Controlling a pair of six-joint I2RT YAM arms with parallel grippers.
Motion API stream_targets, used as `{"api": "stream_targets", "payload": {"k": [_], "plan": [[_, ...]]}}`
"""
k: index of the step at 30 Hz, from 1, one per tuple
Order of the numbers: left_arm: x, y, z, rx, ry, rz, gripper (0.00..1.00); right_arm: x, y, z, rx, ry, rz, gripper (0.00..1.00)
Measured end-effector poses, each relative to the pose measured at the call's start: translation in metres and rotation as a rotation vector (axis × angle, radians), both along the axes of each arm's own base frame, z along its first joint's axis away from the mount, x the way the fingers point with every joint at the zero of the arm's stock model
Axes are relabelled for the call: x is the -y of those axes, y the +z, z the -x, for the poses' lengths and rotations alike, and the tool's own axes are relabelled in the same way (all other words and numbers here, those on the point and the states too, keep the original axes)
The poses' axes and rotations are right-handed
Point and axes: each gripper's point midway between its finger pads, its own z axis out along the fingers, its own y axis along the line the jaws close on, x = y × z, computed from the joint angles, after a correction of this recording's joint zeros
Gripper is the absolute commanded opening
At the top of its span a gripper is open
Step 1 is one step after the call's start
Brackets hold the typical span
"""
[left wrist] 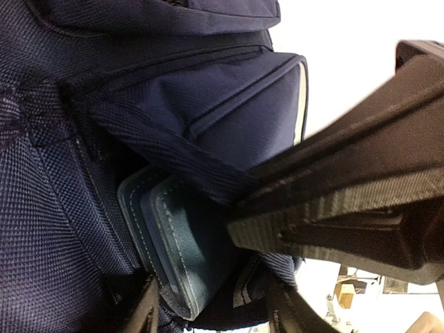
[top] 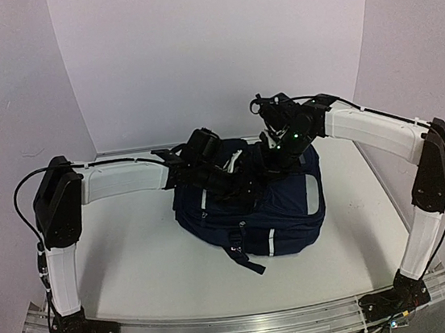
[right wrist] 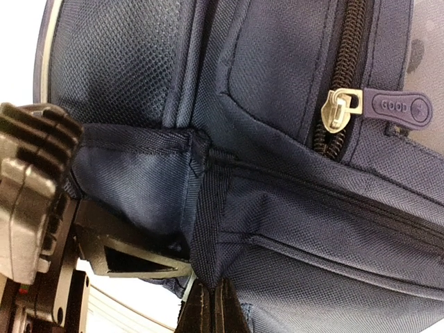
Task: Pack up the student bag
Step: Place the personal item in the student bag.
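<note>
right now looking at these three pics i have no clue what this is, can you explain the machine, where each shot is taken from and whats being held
These are two robot arms bolted at the near edge of a white table. The wide picture looks down from above and behind them. The two close-ups come from a camera on each wrist. One thing lies on the table, a dark navy student bag. The right gripper is shut on a fold of the bag's fabric, apparently pulling a pocket open. The left gripper is open, holding nothing, in front of a blue-grey stitched case tucked partly into that pocket.
</note>
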Motion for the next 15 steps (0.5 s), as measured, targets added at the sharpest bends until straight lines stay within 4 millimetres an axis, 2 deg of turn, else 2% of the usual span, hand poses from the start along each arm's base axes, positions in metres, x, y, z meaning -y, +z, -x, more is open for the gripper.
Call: {"api": "stream_targets", "payload": {"k": [4,6,9,10,12,15], "plan": [[-0.001,-0.005,-0.001,-0.003,0.02,0.005,0.63,0.0,0.0,0.0,-0.006,-0.009,-0.003,0.0],[-0.004,-0.006,-0.001,0.012,0.041,0.007,0.68,-0.001,0.0,0.001,-0.014,-0.01,-0.01,0.04],[-0.017,0.001,0.001,0.041,0.093,-0.007,0.72,-0.004,0.0,0.004,-0.028,-0.009,-0.025,0.3],[-0.022,0.007,0.004,0.048,0.104,-0.008,0.73,-0.007,0.001,0.003,-0.026,-0.01,-0.037,0.36],[-0.032,0.024,0.01,0.072,0.127,-0.006,0.74,-0.013,0.004,0.001,-0.017,-0.007,-0.069,0.42],[-0.047,0.057,0.015,0.126,0.172,0.011,0.76,-0.021,0.011,0.0,0.002,0.031,-0.104,0.46]]}}
